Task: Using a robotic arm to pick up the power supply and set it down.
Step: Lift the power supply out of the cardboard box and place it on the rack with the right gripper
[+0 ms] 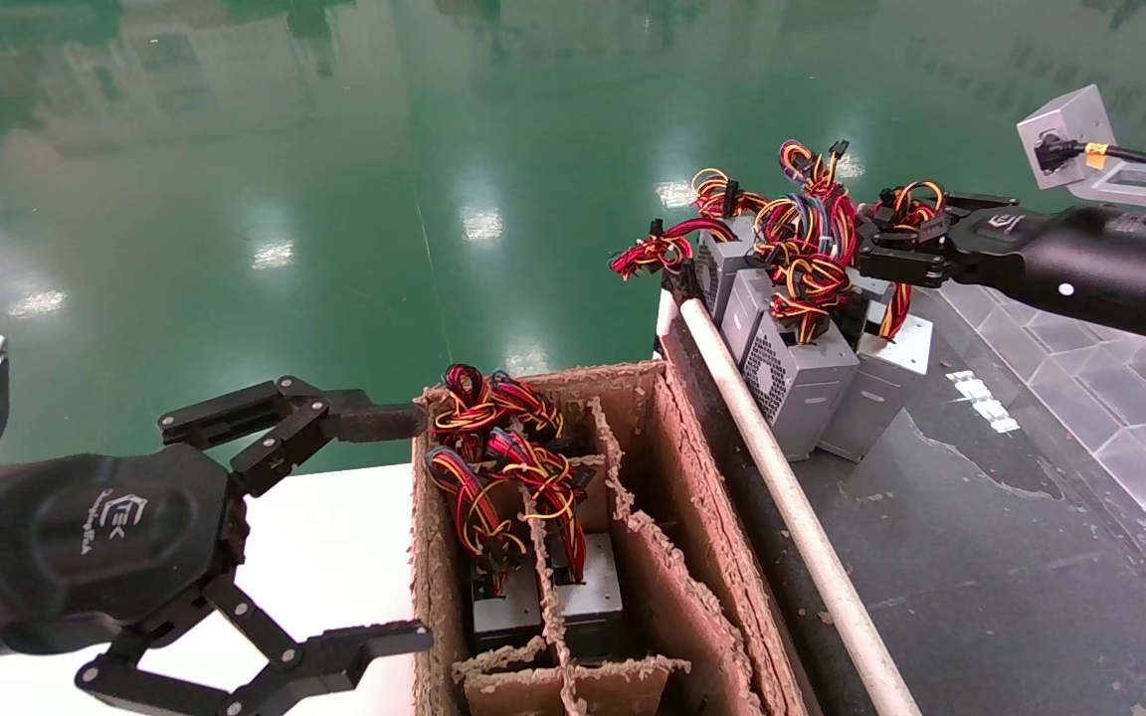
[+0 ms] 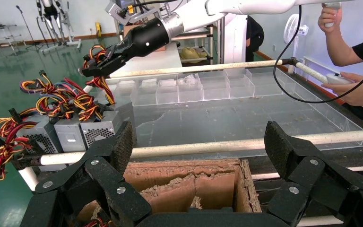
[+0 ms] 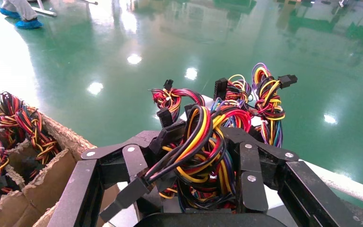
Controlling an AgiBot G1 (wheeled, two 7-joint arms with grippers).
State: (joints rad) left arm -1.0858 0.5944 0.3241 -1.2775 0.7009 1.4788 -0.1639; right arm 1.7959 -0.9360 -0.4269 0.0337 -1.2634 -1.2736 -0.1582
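At the upper right of the head view, the right gripper [image 1: 886, 244] reaches leftward, its fingers pinched onto the wire bundle [image 1: 906, 214] of a power supply [image 1: 881, 373], which stands on the dark tray [image 1: 981, 557] directly under the pincer. About four silver power supplies cluster at that tray corner, touching one another, each topped with looped red, yellow and black wires. Left of the tray stands one cardboard box [image 1: 672, 517] with dividers, holding four more supplies. At the lower left, the left gripper [image 1: 399, 527] hangs spread wide just beside the box's outer wall, gripping nothing.
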